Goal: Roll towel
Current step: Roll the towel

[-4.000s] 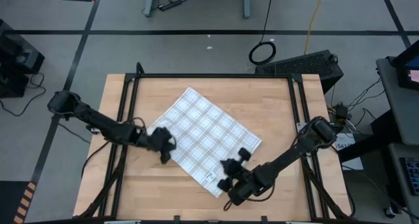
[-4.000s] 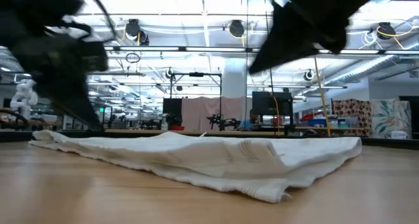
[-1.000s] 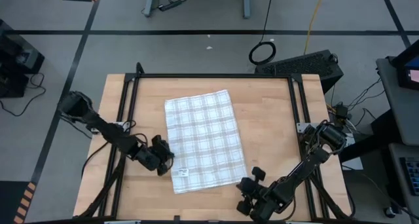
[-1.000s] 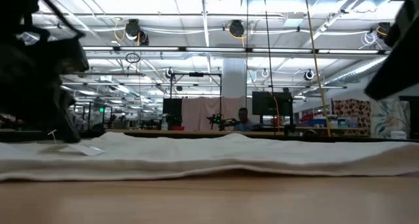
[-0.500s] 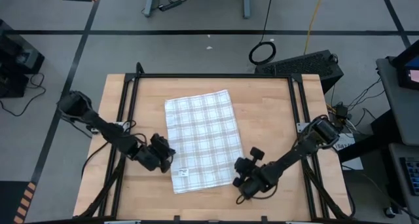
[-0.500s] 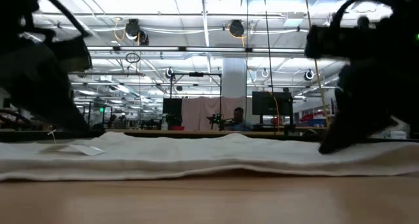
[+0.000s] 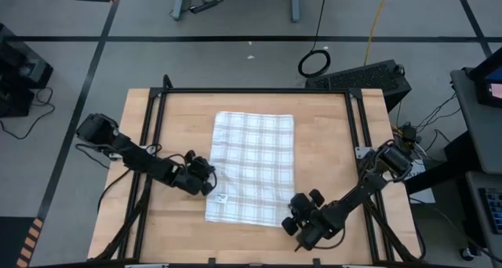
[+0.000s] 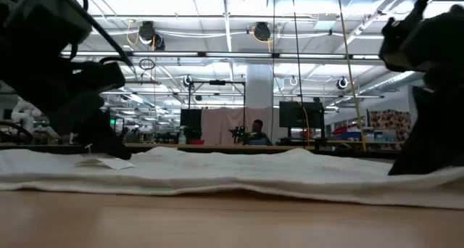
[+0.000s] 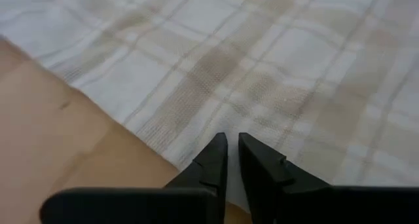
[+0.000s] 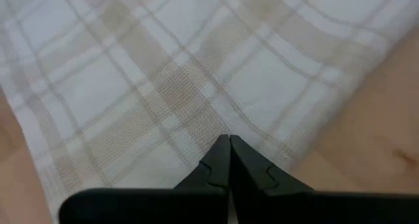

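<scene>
The towel, white with grey check lines, lies spread flat on the wooden table, its long sides running near to far. A small tag lies near its near left corner. My left gripper is at the towel's left edge near that corner, its fingers almost together on the cloth. My right gripper is shut at the near right corner. The low view shows the left gripper and the right gripper down at the two ends of the towel. My left gripper rests its two slightly parted fingertips on the towel just inside its left edge. It comes slanting down from the table's left. The cloth stays flat on the table; one layer or several, I cannot tell. My right gripper presses its shut fingertips onto the towel near the near right corner. It slants down from the near right. The cloth under it lies flat on the wood.
Black frame rails run along the table's left, right and far sides. Bare wood shows left of the towel, right of it and along the near edge. A person sits far off in the room behind.
The towel has turned on the table, its far edge swinging toward the right, and now lies square to the table's edges. My left gripper has hardly moved. My right gripper has come right and slightly nearer, down onto the near right corner, rolling as it came.
</scene>
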